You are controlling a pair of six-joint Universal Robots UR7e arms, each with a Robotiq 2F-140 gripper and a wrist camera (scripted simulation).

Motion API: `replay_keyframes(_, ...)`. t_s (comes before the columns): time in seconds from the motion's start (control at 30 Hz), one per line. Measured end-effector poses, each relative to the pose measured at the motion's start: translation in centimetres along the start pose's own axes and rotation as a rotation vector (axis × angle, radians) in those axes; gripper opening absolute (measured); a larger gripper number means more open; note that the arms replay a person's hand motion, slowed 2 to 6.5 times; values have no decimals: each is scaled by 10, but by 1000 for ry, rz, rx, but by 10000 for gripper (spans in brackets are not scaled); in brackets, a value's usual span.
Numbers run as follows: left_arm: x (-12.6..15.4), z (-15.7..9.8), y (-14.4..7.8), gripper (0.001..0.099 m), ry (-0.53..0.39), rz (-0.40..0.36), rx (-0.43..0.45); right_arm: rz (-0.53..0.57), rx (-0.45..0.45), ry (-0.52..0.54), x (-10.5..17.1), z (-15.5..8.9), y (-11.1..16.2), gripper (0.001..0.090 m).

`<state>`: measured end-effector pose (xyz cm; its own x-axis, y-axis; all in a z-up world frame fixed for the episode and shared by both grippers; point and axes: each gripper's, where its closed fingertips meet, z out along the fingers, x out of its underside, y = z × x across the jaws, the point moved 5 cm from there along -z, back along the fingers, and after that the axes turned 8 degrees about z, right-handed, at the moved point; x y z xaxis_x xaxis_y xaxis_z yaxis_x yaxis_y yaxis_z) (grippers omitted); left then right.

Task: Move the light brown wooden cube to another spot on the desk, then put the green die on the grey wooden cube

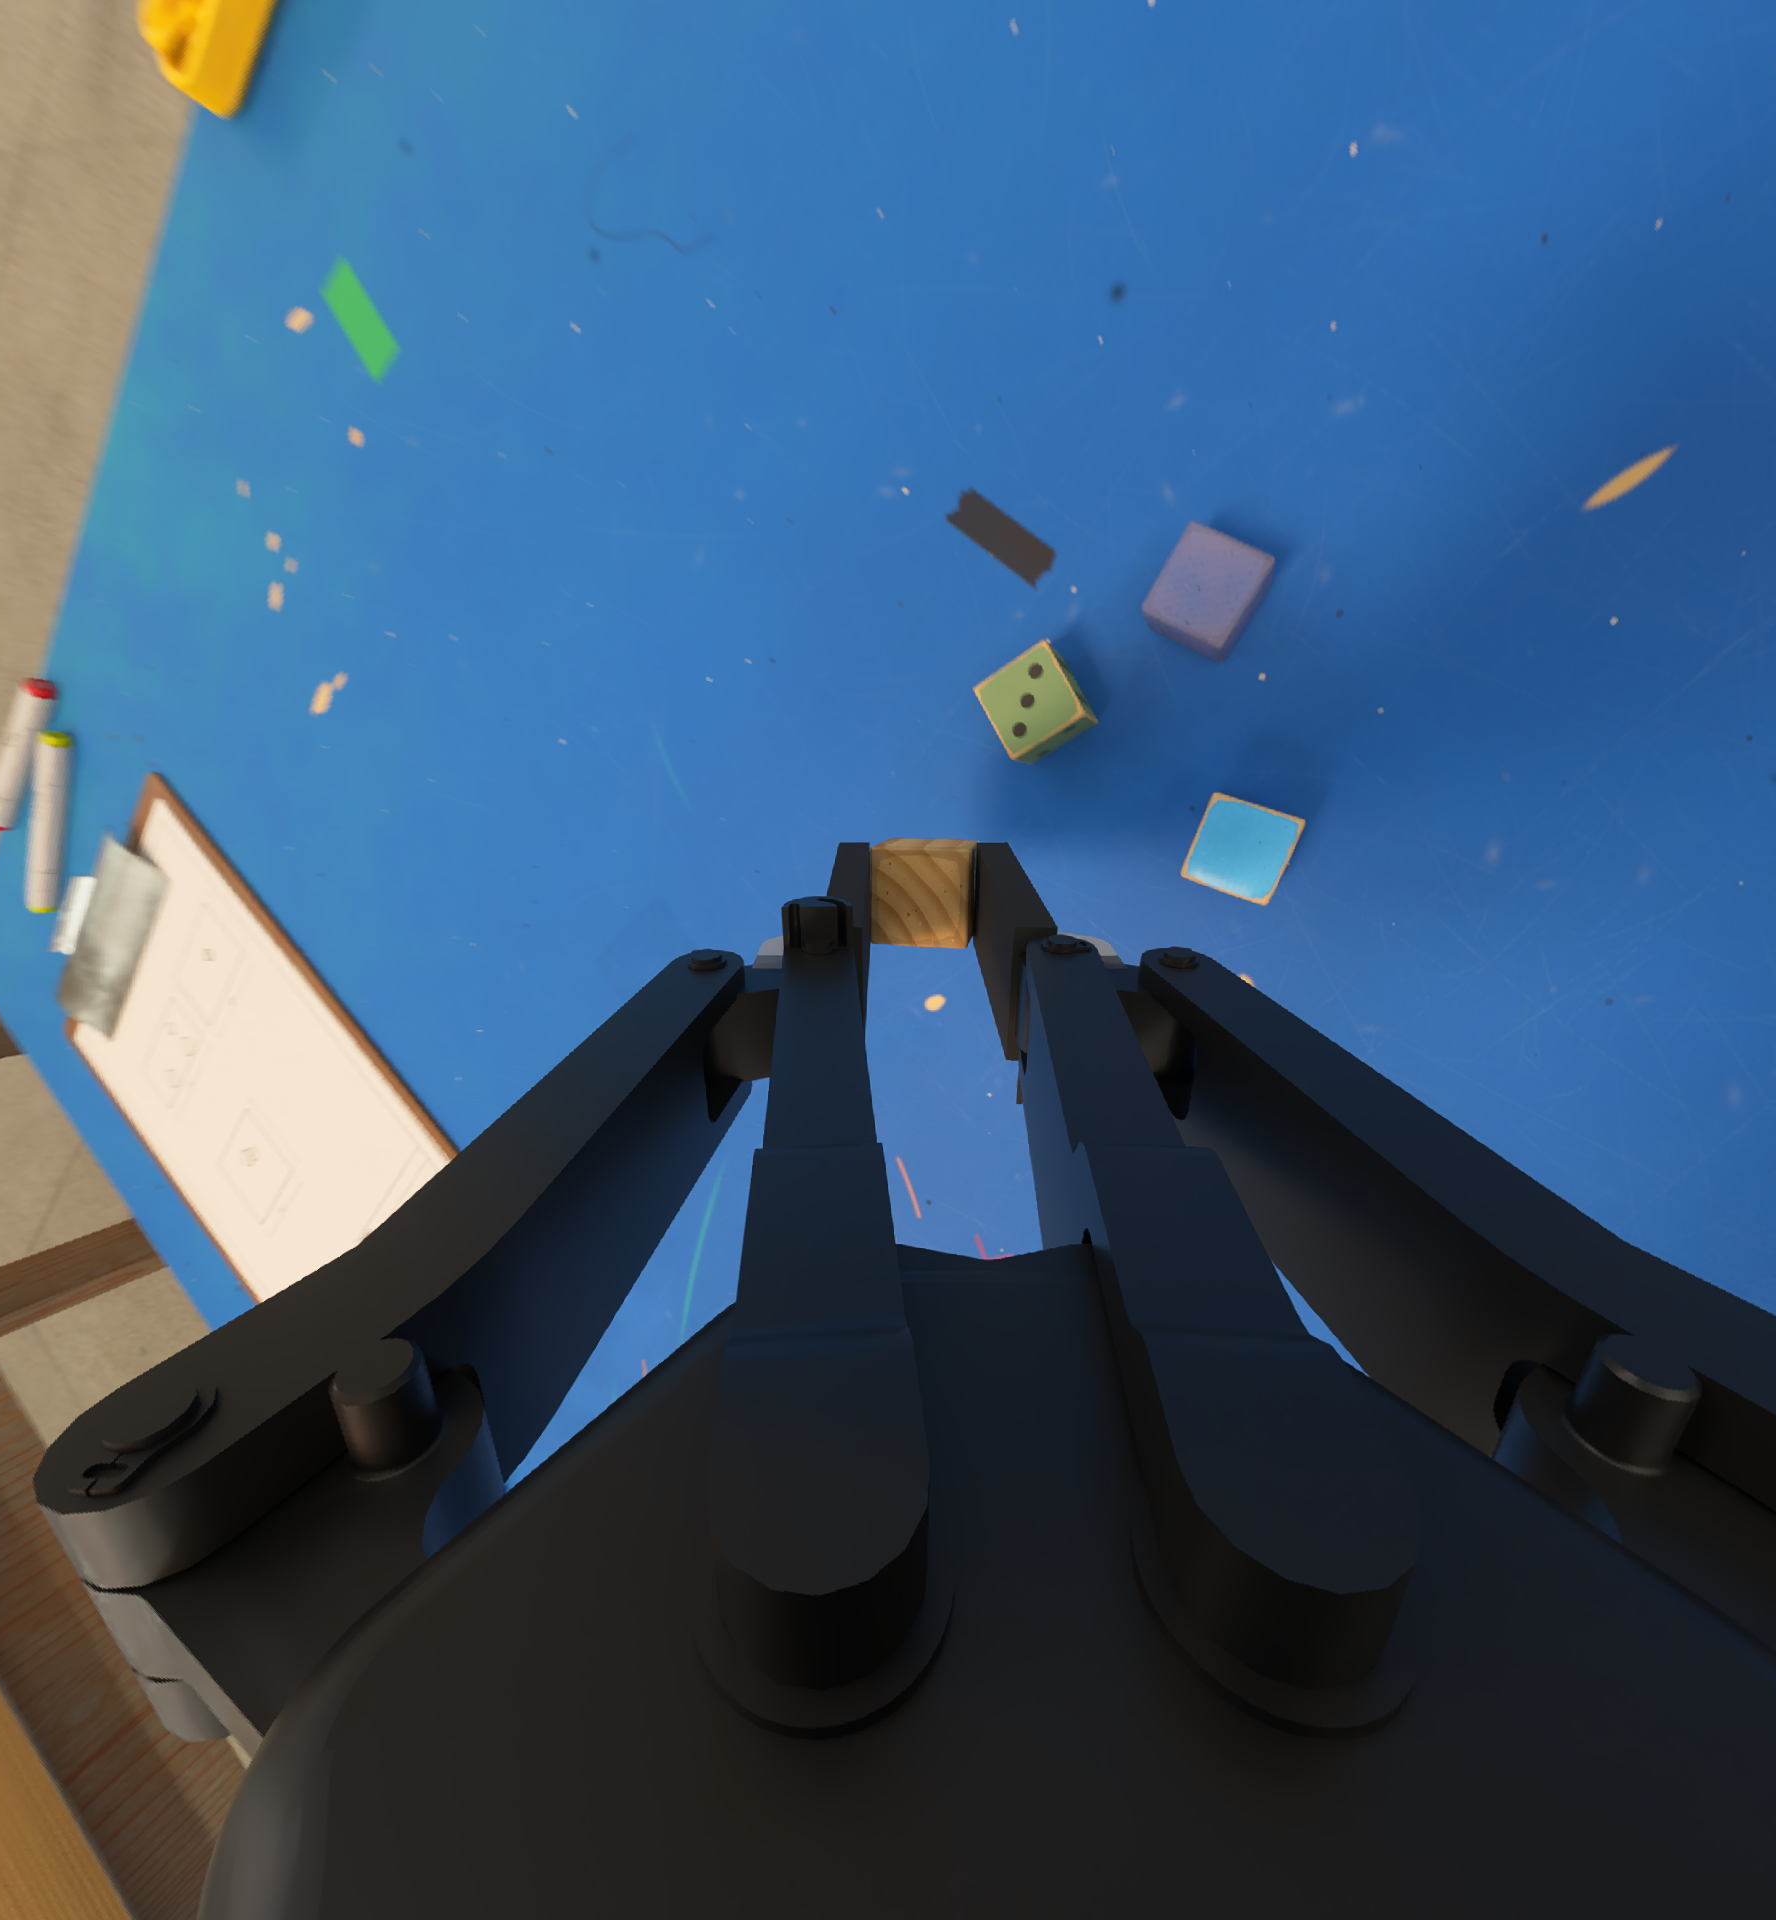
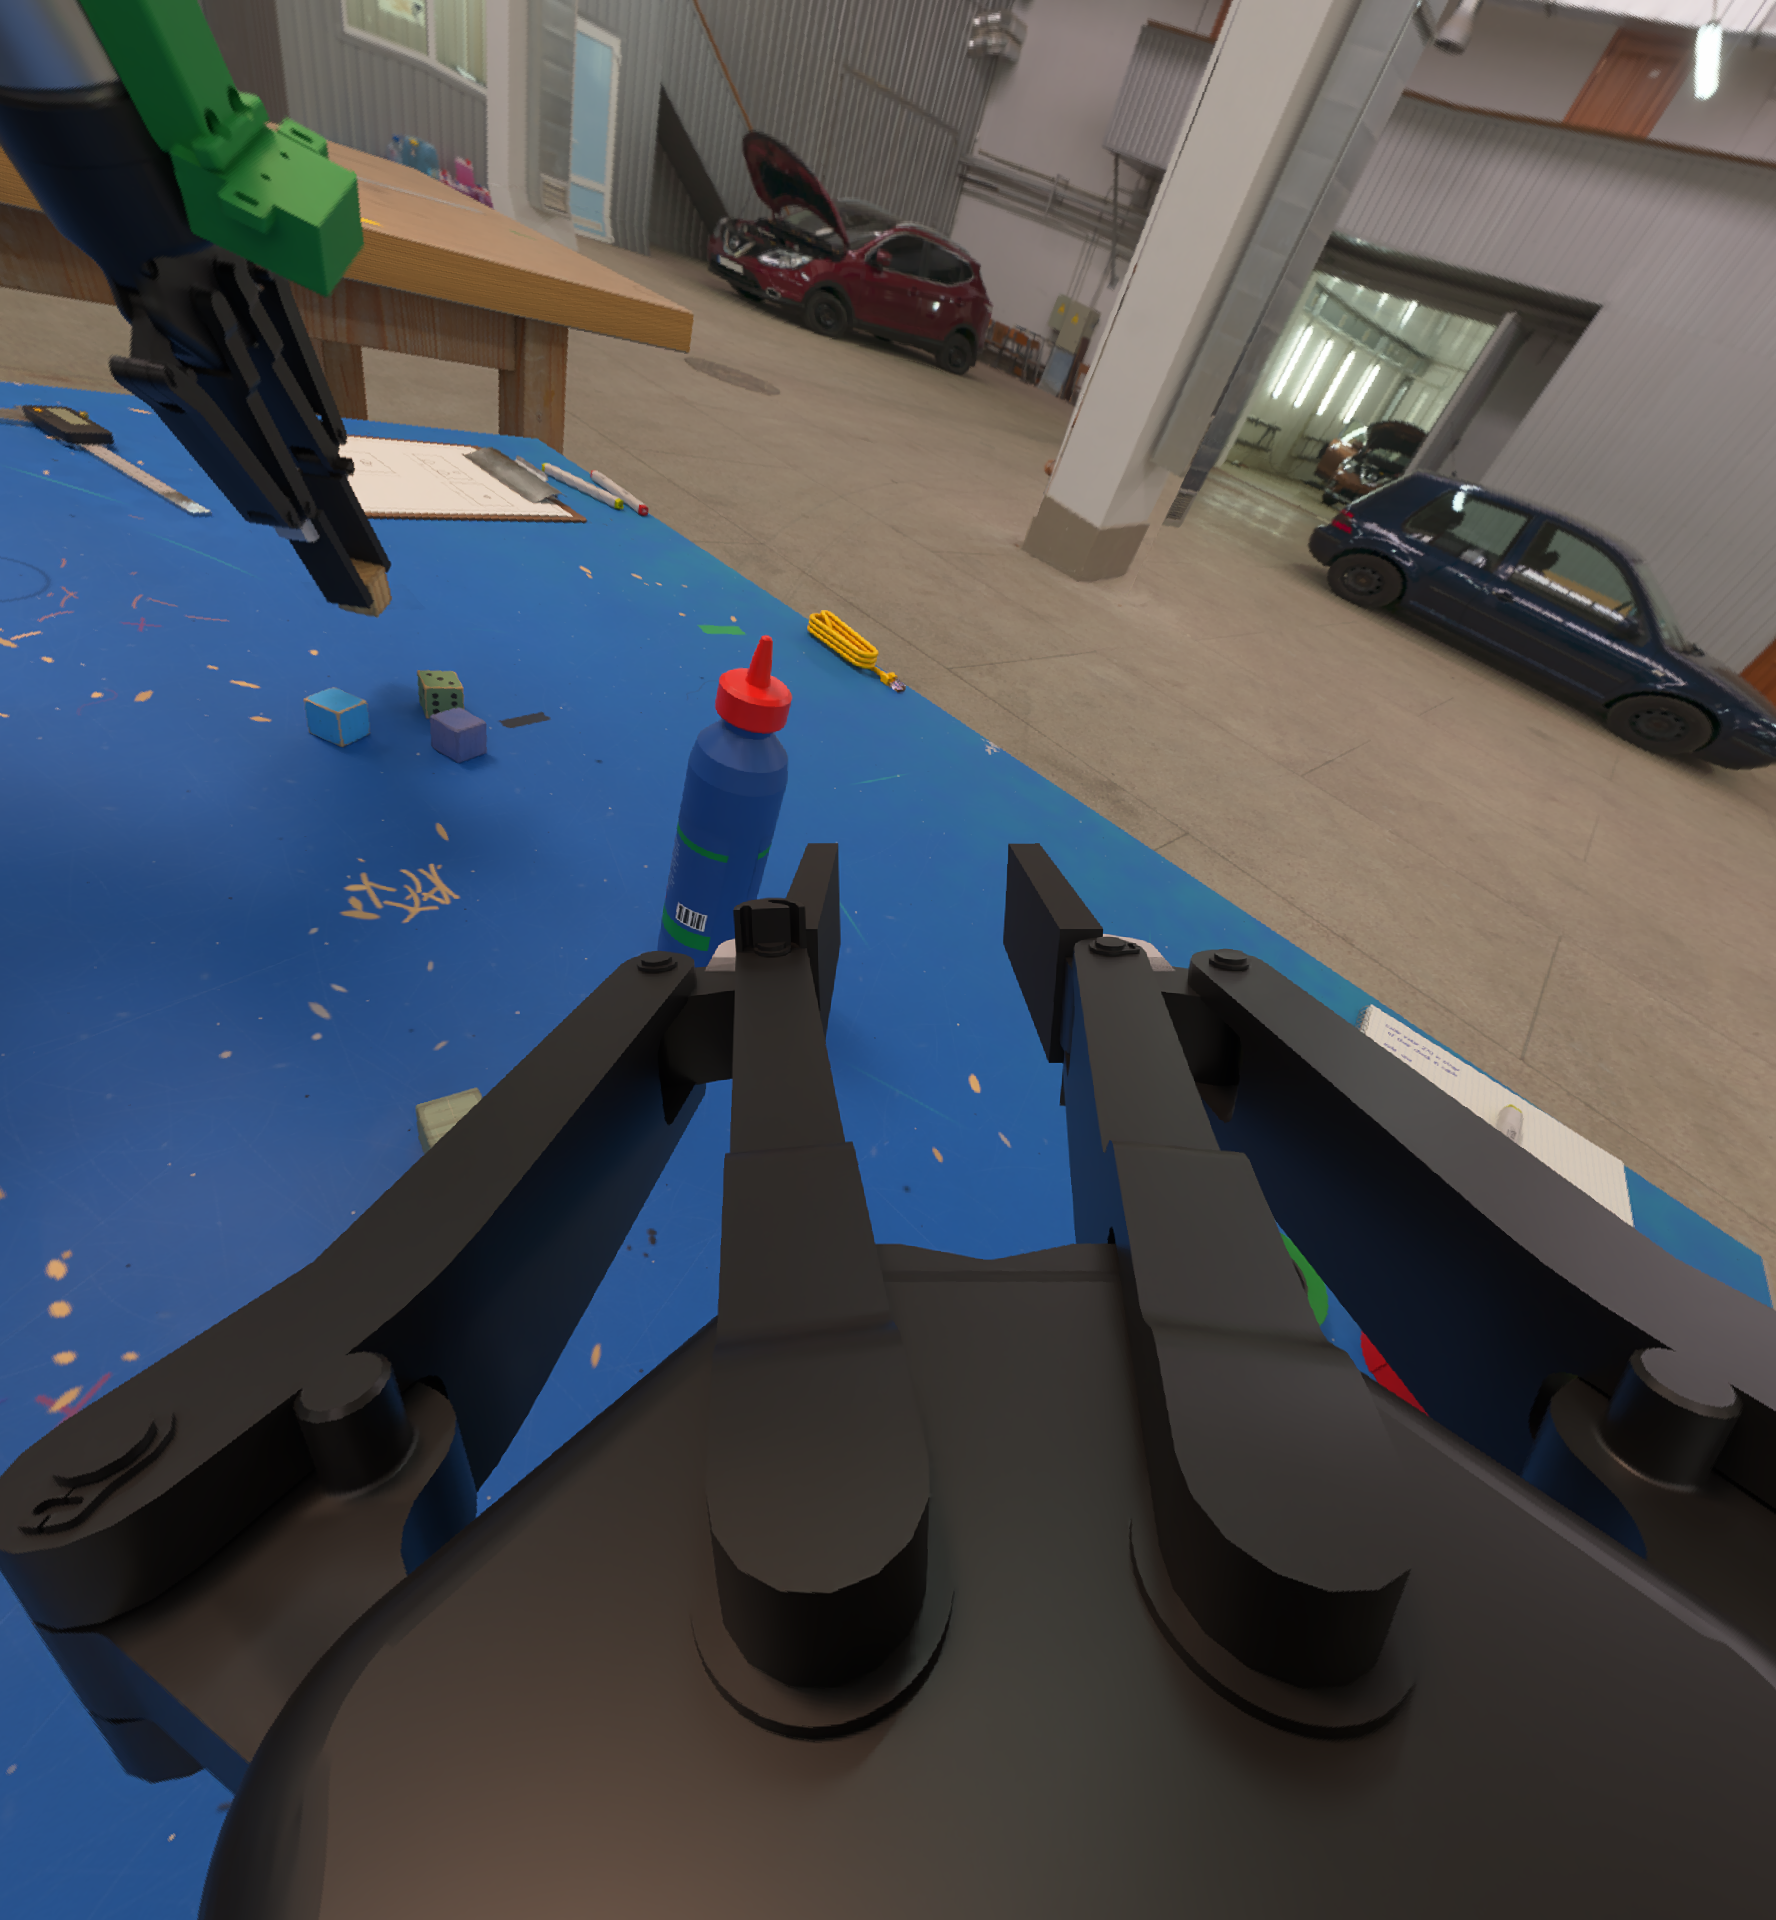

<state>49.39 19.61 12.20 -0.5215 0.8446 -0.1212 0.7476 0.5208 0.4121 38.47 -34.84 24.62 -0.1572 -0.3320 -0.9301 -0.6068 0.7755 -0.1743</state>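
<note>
My left gripper [image 1: 920, 883] is shut on the light brown wooden cube [image 1: 920, 896] and holds it above the blue desk [image 1: 655, 520]. In the right wrist view the left gripper [image 2: 349, 587] hangs over the desk with the cube [image 2: 377, 590] at its tips. The green die [image 1: 1033, 701] sits on the desk beyond the cube; it also shows in the right wrist view [image 2: 439, 691]. The grey wooden cube [image 1: 1208, 588] lies just past the die, and shows in the right wrist view [image 2: 459, 734] too. My right gripper [image 2: 922, 883] is open and empty, apart from all of them.
A light blue cube [image 1: 1242, 848] lies right of the held cube. A clipboard [image 1: 260, 1039] and markers [image 1: 32, 790] are at the desk's left edge, a yellow object [image 1: 203, 47] at the far corner. A blue bottle with red cap [image 2: 728, 800] stands near my right gripper; a caliper [image 2: 94, 447] lies far left.
</note>
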Motion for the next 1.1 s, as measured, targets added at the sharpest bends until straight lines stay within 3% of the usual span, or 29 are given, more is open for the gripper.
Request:
replay_keyframes(0.23, -21, -54, 8, 272, -137, -29, -144, 3, 3, -13, -2, -3, -1, 426)
replay_keyframes(0.4, -47, -98, -11, 272, -311, 5, -158, 4, 4, -22, -4, -4, -1, 425)
replay_keyframes(0.57, -77, -134, -48, 272, -473, 106, -109, 3, 6, -28, -5, -5, -1, 424)
replay_keyframes(0.73, -103, -155, -92, 272, -562, 212, -36, 0, 1, -30, -6, -5, 1, 424)
replay_keyframes(0.9, -127, -160, -140, 272, -604, 326, 66, -7, -3, -28, -7, -4, 3, 424)
replay_keyframes(1.1, -148, -147, -195, 272, -593, 454, 206, -19, -10, -21, -8, -3, 7, 425)
